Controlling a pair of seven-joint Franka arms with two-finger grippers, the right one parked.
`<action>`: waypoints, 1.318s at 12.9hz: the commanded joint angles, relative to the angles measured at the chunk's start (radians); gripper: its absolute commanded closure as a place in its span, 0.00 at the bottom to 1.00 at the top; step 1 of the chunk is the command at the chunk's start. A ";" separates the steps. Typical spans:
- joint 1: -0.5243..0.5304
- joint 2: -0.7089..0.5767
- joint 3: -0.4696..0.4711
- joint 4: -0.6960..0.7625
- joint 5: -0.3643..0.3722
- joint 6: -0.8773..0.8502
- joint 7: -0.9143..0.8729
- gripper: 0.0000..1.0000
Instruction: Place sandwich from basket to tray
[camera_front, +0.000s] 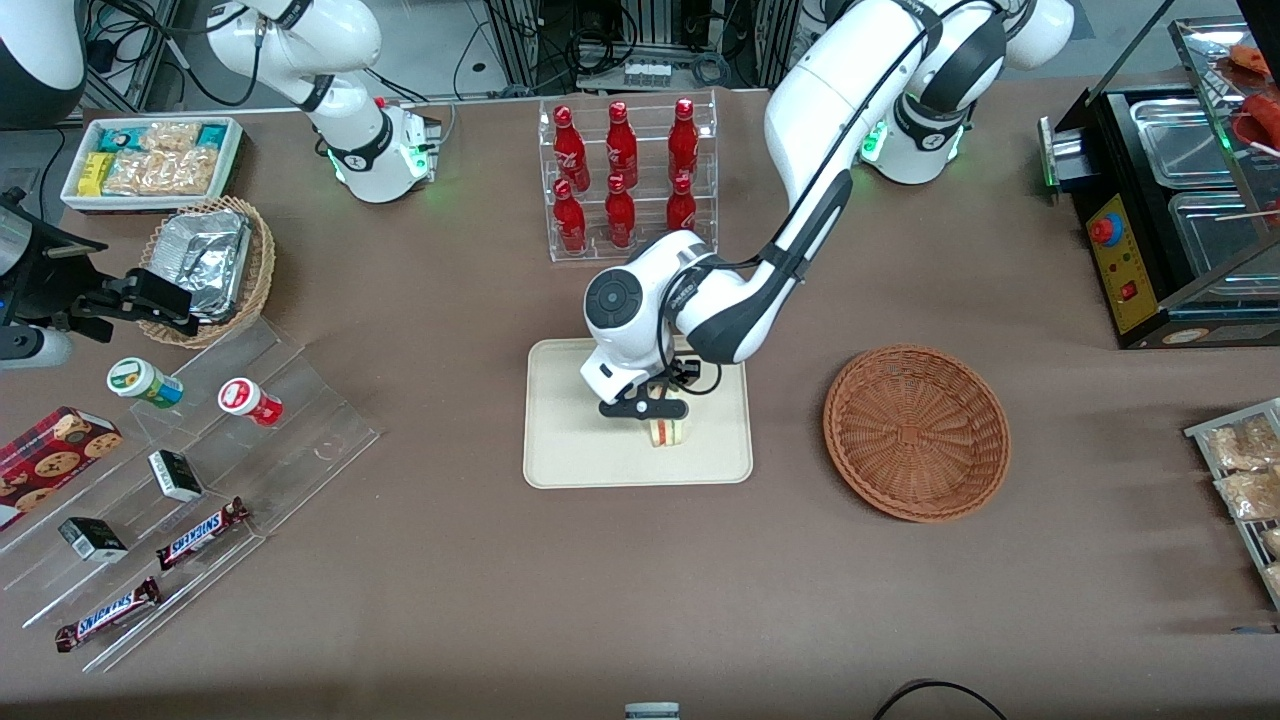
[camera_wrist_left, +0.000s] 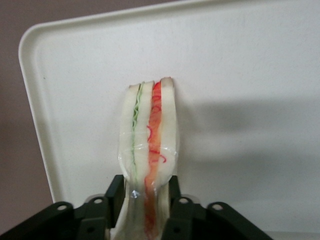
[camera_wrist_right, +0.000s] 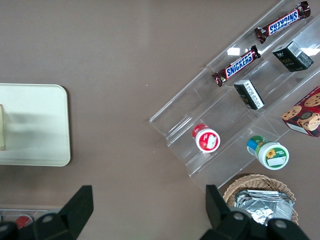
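Right now the sandwich (camera_front: 668, 431) stands on its edge over the tray (camera_front: 560, 460), pinched between the two black fingers (camera_wrist_left: 116, 192) of the gripper (camera_front: 652, 408). The wrist view shows this closely: the fingers press against both bread faces at one end of the sandwich (camera_wrist_left: 148, 145), and the green and red-orange filling layers run lengthwise away from the gripper (camera_wrist_left: 144, 197). Whether its lower edge touches the tray (camera_wrist_left: 250, 75) or hangs just above cannot be told; a soft shadow lies on the cream surface beside it. In the front view the sandwich sits near the middle of the tray, somewhat toward the working arm's side, with the arm's white wrist directly above it.

Beside the tray, toward the working arm's end of the table, lies the basket (camera_front: 916, 431), reddish-brown wicker with nothing in it. Farther from the front camera than the tray stands a clear rack of red bottles (camera_front: 625, 170). Toward the parked arm's end are a clear stepped display (camera_front: 170, 500) carrying Snickers bars (camera_front: 203, 532) and small jars (camera_front: 250, 401), a tan wicker basket with foil containers (camera_front: 210, 265), and a white box of snack packets (camera_front: 155, 160).
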 joint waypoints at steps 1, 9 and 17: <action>0.016 -0.071 0.005 0.007 0.008 -0.083 -0.020 0.00; 0.198 -0.464 0.005 -0.079 -0.096 -0.356 -0.046 0.00; 0.581 -0.876 0.007 -0.332 -0.176 -0.490 0.495 0.00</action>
